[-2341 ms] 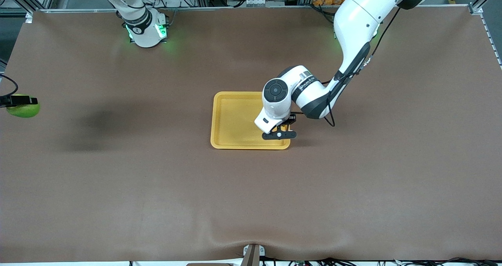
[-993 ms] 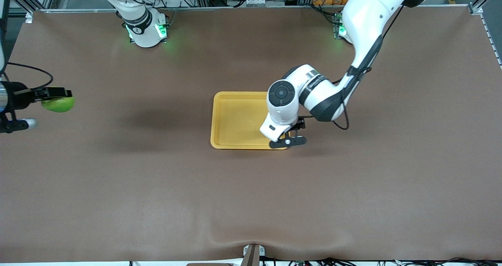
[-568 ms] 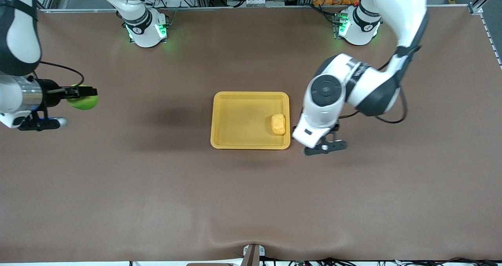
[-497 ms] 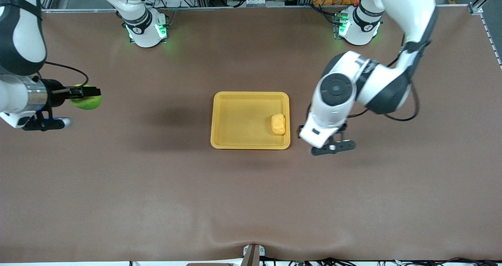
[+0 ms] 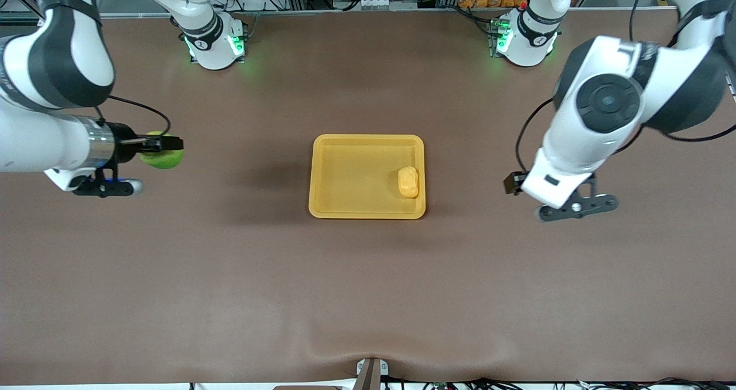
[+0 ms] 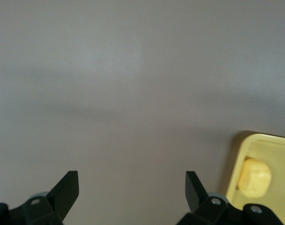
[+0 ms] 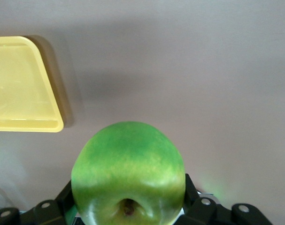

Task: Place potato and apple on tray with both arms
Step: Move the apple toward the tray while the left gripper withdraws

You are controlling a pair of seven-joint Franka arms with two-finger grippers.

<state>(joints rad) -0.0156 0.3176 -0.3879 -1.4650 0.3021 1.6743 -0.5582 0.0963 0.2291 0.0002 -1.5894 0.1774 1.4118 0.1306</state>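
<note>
The yellow-orange tray lies mid-table, and the oblong yellow-tan potato rests in it by the rim toward the left arm's end. My left gripper hangs open and empty over bare table beside that end of the tray. Its wrist view shows the spread jaws of the left gripper with the potato and a tray corner off to one side. My right gripper is shut on the green apple, up in the air over the table toward the right arm's end. The apple fills the right gripper; the tray shows ahead.
A brown mat covers the whole table. Both green-lit arm bases stand along the edge farthest from the front camera. Cables and orange items sit off the table past that edge.
The left gripper has lifted off the tray and swung toward its own end, leaving the potato in the tray. The right gripper has carried the apple closer to the tray.
</note>
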